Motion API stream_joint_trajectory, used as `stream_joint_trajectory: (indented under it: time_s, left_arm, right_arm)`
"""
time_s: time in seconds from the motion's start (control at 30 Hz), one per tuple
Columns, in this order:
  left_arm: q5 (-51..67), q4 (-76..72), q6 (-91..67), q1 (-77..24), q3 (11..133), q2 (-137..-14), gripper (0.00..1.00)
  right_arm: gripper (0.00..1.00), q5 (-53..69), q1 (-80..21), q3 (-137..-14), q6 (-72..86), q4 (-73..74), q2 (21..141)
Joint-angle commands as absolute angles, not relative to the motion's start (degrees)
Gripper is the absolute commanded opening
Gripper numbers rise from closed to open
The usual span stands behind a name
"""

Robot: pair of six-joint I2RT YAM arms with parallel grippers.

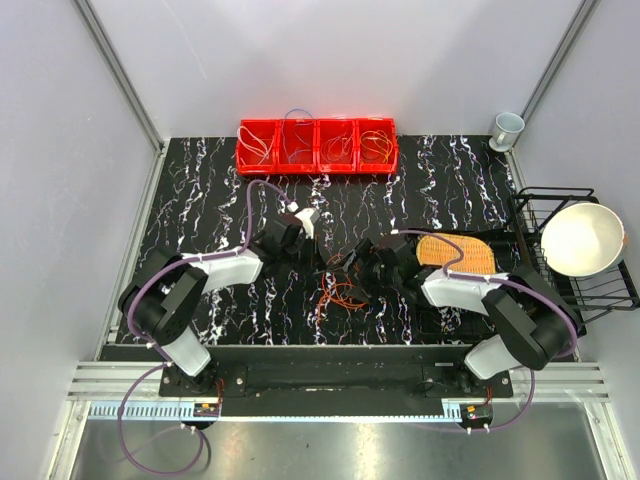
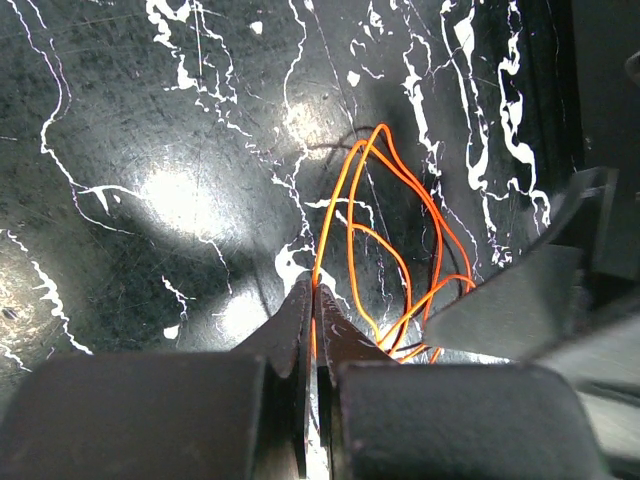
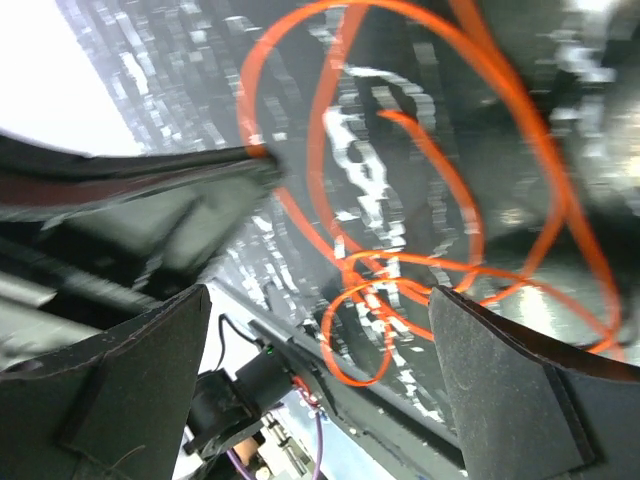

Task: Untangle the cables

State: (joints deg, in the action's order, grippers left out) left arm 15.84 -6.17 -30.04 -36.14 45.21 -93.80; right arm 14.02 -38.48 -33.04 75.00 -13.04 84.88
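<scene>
Low over marbled table [image 1: 200, 200], left pincer [image 2: 313, 295] clamps cables [image 2: 400, 250], right pincer [image 3: 315, 305] gapes.

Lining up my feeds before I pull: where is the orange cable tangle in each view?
Top external: orange cable tangle lower centre, between the two arms.
Left wrist: centre-right, one strand pinched in the left end effector.
Right wrist: fills the middle.
Shared landmark: the black, white-veined tabletop under it.
</scene>
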Motion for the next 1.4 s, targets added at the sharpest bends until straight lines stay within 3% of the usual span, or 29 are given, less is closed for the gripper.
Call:
stream_joint_trajectory:
  time_s: [0.0,0.8,1.13,1.37]
  left_arm:
    - [16.8,-9.5,-29.3,-36.4,44.6,-91.3,0.0]
    - [17.6,-10.4,-28.7,-36.9,44.0,-91.0,0.0]
    - [17.8,-11.2,-27.9,-37.4,43.5,-90.2,0.0]
    - [17.7,-11.3,-27.5,-37.9,43.5,-90.0,0.0]
  right_arm:
    - [0.96,10.2,-38.8,-31.2,77.4,-16.7,86.9]
    - [0.95,3.5,-38.7,-40.1,76.5,-18.0,94.1]
    - [0.81,2.5,-37.9,-43.1,74.6,-17.5,96.4]
    - [0.56,2.3,-37.7,-44.7,72.9,-16.9,97.2]
